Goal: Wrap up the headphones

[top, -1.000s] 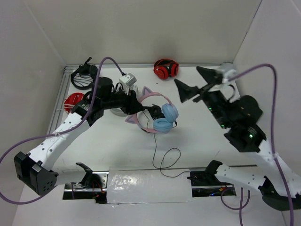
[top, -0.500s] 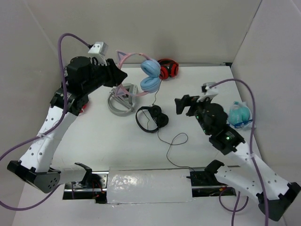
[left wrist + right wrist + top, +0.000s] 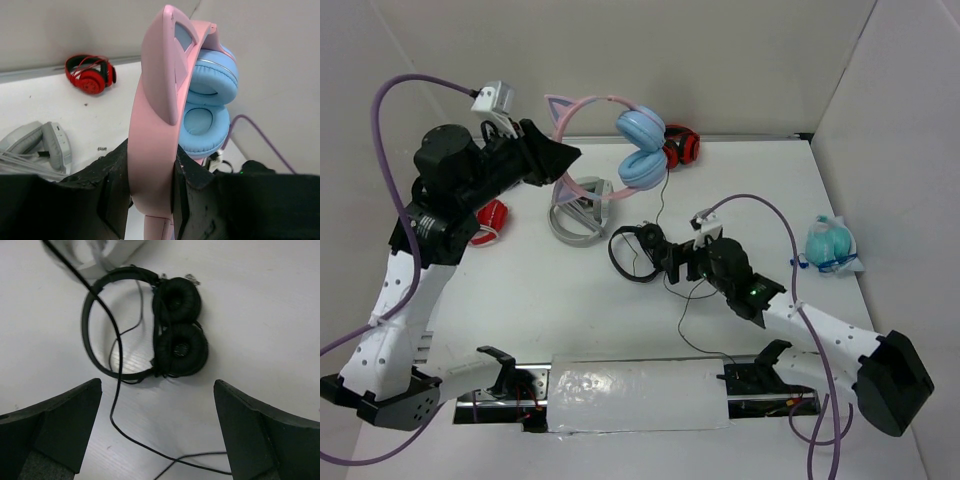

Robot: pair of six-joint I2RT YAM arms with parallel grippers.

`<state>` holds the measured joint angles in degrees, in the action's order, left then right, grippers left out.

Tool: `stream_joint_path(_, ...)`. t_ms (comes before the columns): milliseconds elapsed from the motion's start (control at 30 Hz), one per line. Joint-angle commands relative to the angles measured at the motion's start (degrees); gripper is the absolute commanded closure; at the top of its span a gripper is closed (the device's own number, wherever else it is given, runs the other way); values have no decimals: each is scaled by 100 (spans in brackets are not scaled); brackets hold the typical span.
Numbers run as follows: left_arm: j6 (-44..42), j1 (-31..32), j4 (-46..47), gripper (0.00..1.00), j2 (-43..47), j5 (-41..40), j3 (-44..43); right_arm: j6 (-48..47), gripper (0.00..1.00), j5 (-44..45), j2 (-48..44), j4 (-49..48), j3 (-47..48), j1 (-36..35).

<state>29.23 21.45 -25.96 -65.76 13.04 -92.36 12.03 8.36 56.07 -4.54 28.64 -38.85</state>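
The headphones [image 3: 640, 150] have light blue ear cups, a pink headband and cat ears. My left gripper [image 3: 560, 160] is shut on the headband and holds them high above the back of the table. In the left wrist view the headband [image 3: 155, 125] is pinched between my fingers, with the blue cups [image 3: 210, 100] beyond. Their thin dark cable [image 3: 661, 205] hangs down to the table and loops near the front. My right gripper [image 3: 670, 262] is open and empty, low over the table. The cable [image 3: 115, 405] lies between its fingers [image 3: 60, 420].
A small black on-ear pair [image 3: 640, 250] lies just ahead of my right gripper and shows in the right wrist view [image 3: 175, 340]. A red pair [image 3: 675, 148] lies at the back. A grey pair [image 3: 575, 215] sits left of centre. A teal bag [image 3: 830, 243] lies at the right.
My left arm has swung the headphones a little left and higher. My right arm has dropped low and moved left to the cable by the black pair.
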Motion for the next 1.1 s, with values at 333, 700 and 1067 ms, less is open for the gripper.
stream_joint_path(333, 627, -53, 723, 100, 283, 234, -459, -694, 4, -1212, 1660, -2798, 377, -35)
stream_joint_path(700, 891, -115, 750, 100, 142, -416, -143, -430, 94, -1699, 1698, -2914, -96, -561)
stream_joint_path(1067, 848, -264, 1609, 100, -271, -654, 1667, 291, 100, 2098, 273, 1250, 1194, -2704)
